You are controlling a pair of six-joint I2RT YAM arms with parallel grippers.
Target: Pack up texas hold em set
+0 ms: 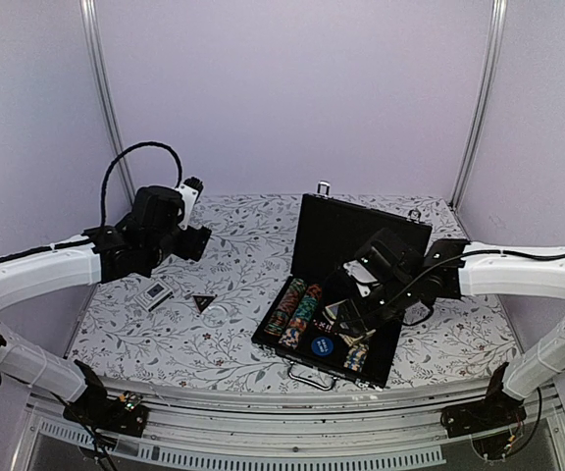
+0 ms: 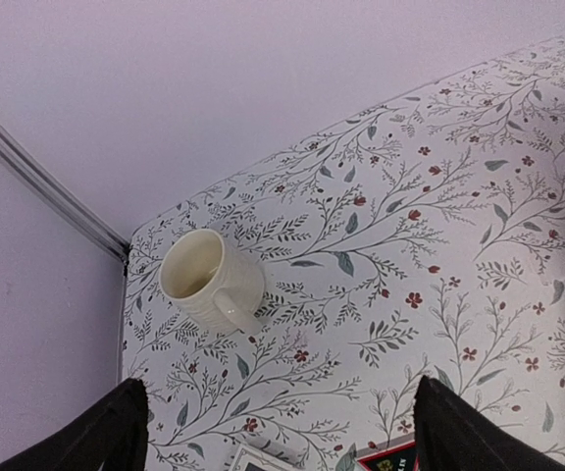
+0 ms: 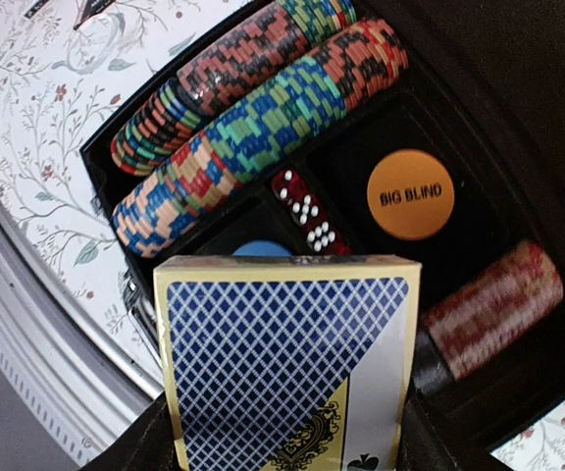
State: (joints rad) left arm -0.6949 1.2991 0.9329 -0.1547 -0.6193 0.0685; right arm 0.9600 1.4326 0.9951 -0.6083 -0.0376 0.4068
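A: Surroundings, anything in the way?
B: Floral table (image 1: 233,245). A cream mug (image 2: 204,280) stands near the far-left corner; from above I can't find it, as the left arm sits over that spot. A black triangle (image 1: 202,302) and a small pale box (image 1: 155,292) lie close together on the cloth, well left of the case.

A: Hidden or unclear?
B: The box is too small to read, and the left wrist view cuts it off at the bottom edge. The blue disc (image 3: 261,248) is half behind the deck. From above, the right arm covers the middle of the tray.

A: The set?
B: Black briefcase (image 1: 361,231) right of centre, lid up, metal handle (image 1: 312,376) at the near edge. Inside are two multicoloured chip rows (image 3: 263,137) side by side and a third chip row (image 3: 493,309) apart from them. Between them are red dice (image 3: 302,206) and an orange disc (image 3: 410,193) marked BIG BLIND.

A: Hands?
B: Left gripper (image 2: 278,388) — fingers wide apart, nothing between them, above the table. Right gripper (image 3: 282,451) — clamped on a blue-backed card deck (image 3: 287,363), held over the tray.
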